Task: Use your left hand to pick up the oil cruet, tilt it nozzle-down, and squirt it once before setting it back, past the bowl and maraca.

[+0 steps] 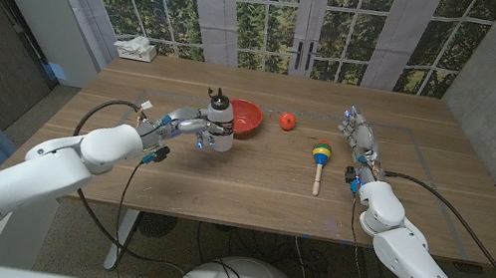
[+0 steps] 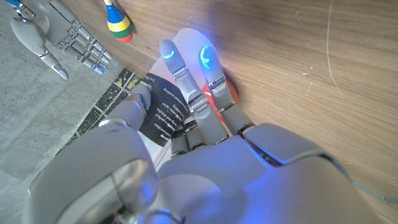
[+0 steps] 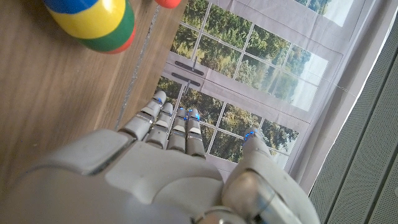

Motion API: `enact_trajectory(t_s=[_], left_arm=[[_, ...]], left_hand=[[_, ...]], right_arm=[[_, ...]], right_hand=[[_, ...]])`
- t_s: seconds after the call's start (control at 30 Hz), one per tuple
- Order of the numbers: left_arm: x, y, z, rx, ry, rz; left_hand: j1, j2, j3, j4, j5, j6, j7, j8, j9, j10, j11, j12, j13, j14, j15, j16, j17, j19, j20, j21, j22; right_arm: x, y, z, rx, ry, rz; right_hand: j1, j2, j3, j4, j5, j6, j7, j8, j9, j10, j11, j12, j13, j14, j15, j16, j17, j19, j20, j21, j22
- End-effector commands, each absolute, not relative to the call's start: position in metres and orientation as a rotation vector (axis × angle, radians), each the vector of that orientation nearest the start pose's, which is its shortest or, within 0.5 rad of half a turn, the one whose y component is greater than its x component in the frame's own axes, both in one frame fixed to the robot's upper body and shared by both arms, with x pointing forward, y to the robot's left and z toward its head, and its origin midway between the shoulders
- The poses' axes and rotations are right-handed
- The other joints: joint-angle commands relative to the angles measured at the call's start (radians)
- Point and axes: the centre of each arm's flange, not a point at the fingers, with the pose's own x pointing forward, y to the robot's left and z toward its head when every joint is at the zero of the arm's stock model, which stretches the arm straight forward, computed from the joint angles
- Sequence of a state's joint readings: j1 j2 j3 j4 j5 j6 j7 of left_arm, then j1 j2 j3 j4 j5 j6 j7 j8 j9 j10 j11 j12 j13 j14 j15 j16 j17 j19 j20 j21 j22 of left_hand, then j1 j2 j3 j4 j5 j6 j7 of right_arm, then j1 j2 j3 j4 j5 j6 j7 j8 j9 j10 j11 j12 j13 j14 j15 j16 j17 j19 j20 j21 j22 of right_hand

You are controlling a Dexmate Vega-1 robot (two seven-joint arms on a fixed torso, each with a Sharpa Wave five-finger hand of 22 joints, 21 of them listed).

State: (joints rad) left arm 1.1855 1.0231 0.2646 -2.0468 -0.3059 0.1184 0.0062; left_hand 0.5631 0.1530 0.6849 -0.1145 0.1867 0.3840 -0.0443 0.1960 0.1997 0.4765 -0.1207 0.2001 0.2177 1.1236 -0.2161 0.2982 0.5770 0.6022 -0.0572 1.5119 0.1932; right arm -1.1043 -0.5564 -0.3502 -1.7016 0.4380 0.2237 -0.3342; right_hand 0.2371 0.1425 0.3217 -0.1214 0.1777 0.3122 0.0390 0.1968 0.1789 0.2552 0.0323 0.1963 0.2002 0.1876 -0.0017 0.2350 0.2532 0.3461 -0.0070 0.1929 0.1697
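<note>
The cruet (image 1: 219, 121) stands upright, black nozzle on top, left of centre on the table (image 1: 219, 190), gripped by the left hand (image 1: 191, 127), whose fingers wrap its clear body. From the head view it is not clear whether its base touches the wood. The left wrist view adds what the head view cannot: the cruet's black label (image 2: 163, 109) with white print, pressed under the fingers (image 2: 186, 74), and a sliver of red beyond them.

Just right of the cruet, almost touching it, sits the red bowl (image 1: 246, 116). Further right lies a small red ball (image 1: 287, 120). Right of that and nearer lies the maraca (image 1: 321, 161), its striped head pointing far and its wooden handle pointing near.

The right hand (image 1: 359, 138) waits at the right side, well apart from the maraca, holding nothing, fingers straight and slightly apart. Its wrist view shows the maraca's yellow, green and red head (image 3: 93, 22) up close, and tall windows (image 3: 249, 74) with trees behind the table.
</note>
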Motion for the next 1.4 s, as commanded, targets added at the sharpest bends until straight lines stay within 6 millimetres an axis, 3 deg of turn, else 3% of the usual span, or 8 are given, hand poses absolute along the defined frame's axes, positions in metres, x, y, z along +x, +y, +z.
enact_trajectory(t_s=[0.03, 0.43, 0.57, 0.6, 0.63, 1.03, 1.23, 1.4], left_arm=[[0.533, 0.263, -0.037, 0.774, -0.454, -0.427], [0.548, 0.257, -0.048, 0.807, -0.431, -0.48], [0.552, 0.255, -0.05, 0.829, -0.424, -0.488], [0.552, 0.254, -0.05, 0.83, -0.421, -0.493], [0.553, 0.254, -0.05, 0.833, -0.422, -0.494], [0.547, 0.249, -0.045, 0.929, -0.464, -0.432], [0.544, 0.248, -0.045, 0.957, -0.477, -0.411], [0.539, 0.249, -0.045, 0.978, -0.485, -0.389]], left_hand=[[-0.004, -0.001, 0.006, 0.003, 0.005, 0.003, 0.003, 0.002, 0.002, 0.002, 0.004, 0.006, 0.0, -0.006, -0.011, -0.004, 0.003, 0.007, -0.146, 0.008, 0.002], [-0.017, -0.022, 0.009, -0.011, 0.004, 0.014, 0.005, 0.005, 0.0, 0.005, 0.006, 0.007, -0.005, -0.016, -0.013, -0.014, 0.001, -0.01, -0.132, -0.002, -0.003], [-0.022, -0.038, 0.008, -0.022, 0.003, 0.02, 0.002, 0.006, -0.001, 0.015, 0.001, 0.01, -0.008, -0.012, -0.013, -0.013, 0.002, 0.001, -0.132, -0.005, -0.008], [-0.025, -0.067, 0.0, -0.039, 0.001, 0.025, -0.002, 0.008, -0.002, 0.02, -0.004, 0.011, -0.01, -0.007, -0.012, -0.012, 0.001, 0.013, -0.136, -0.007, -0.01], [-0.025, -0.071, -0.001, -0.042, 0.001, 0.026, -0.001, 0.008, -0.003, 0.022, -0.005, 0.012, -0.011, -0.004, -0.013, -0.012, 0.0, 0.016, -0.137, -0.007, -0.011], [-0.038, -0.097, -0.005, -0.047, 0.002, 0.026, -0.005, 0.007, -0.004, 0.033, -0.01, 0.014, -0.014, -0.015, -0.013, -0.035, -0.026, 0.022, -0.143, -0.014, -0.012], [-0.02, -0.178, -0.015, -0.074, 0.003, 0.012, -0.024, 0.003, -0.007, 0.034, -0.021, 0.009, -0.018, -0.043, -0.017, -0.073, -0.064, 0.012, -0.147, -0.028, -0.012], [-0.009, -0.221, -0.021, -0.072, 0.002, -0.014, -0.035, -0.005, -0.009, 0.026, -0.023, 0.004, -0.019, -0.057, -0.017, -0.088, -0.085, -0.005, -0.139, -0.049, -0.016]], right_arm=[[0.57, -0.246, -0.053, -0.055, -0.644, 0.042], [0.571, -0.246, -0.054, -0.053, -0.642, 0.041], [0.571, -0.246, -0.053, -0.052, -0.645, 0.037], [0.571, -0.246, -0.053, -0.054, -0.644, 0.036], [0.57, -0.246, -0.053, -0.056, -0.644, 0.036], [0.567, -0.248, -0.056, -0.048, -0.651, 0.034], [0.563, -0.247, -0.055, -0.055, -0.662, 0.037], [0.562, -0.246, -0.055, -0.059, -0.665, 0.041]], right_hand=[[0.002, -0.006, 0.001, 0.0, 0.002, 0.005, -0.008, -0.003, 0.006, 0.001, -0.002, 0.003, 0.001, -0.001, 0.008, 0.0, 0.002, -0.003, 0.006, 0.002, 0.003], [-0.003, -0.009, -0.002, 0.002, 0.0, 0.004, -0.012, -0.003, 0.006, -0.001, -0.001, 0.002, 0.001, -0.002, 0.009, 0.0, 0.002, -0.003, 0.009, 0.002, 0.003], [-0.006, -0.01, -0.003, 0.004, 0.0, 0.004, -0.012, -0.003, 0.006, -0.002, -0.001, 0.002, 0.001, -0.003, 0.009, 0.0, 0.002, -0.004, 0.01, 0.002, 0.003], [-0.008, -0.01, -0.003, 0.005, -0.001, 0.005, -0.012, -0.003, 0.006, -0.002, -0.001, 0.002, 0.001, -0.004, 0.009, 0.0, 0.003, -0.005, 0.012, 0.001, 0.003], [-0.009, -0.01, -0.004, 0.006, -0.001, 0.005, -0.012, -0.003, 0.006, -0.001, -0.001, 0.002, 0.001, -0.004, 0.01, 0.0, 0.003, -0.006, 0.012, 0.001, 0.003], [-0.022, -0.01, -0.008, 0.014, -0.003, 0.005, -0.011, -0.003, 0.006, -0.003, -0.002, 0.002, 0.001, -0.004, 0.012, 0.0, 0.005, -0.006, 0.019, 0.001, 0.003], [-0.029, -0.012, -0.011, 0.018, -0.003, 0.005, -0.008, -0.003, 0.006, -0.003, 0.0, 0.002, 0.001, -0.005, 0.013, 0.0, 0.005, -0.006, 0.021, 0.002, 0.003], [-0.032, -0.013, -0.012, 0.019, -0.004, 0.005, -0.005, -0.003, 0.006, -0.003, -0.002, 0.003, 0.001, -0.005, 0.013, 0.0, 0.005, -0.007, 0.022, 0.001, 0.003]])
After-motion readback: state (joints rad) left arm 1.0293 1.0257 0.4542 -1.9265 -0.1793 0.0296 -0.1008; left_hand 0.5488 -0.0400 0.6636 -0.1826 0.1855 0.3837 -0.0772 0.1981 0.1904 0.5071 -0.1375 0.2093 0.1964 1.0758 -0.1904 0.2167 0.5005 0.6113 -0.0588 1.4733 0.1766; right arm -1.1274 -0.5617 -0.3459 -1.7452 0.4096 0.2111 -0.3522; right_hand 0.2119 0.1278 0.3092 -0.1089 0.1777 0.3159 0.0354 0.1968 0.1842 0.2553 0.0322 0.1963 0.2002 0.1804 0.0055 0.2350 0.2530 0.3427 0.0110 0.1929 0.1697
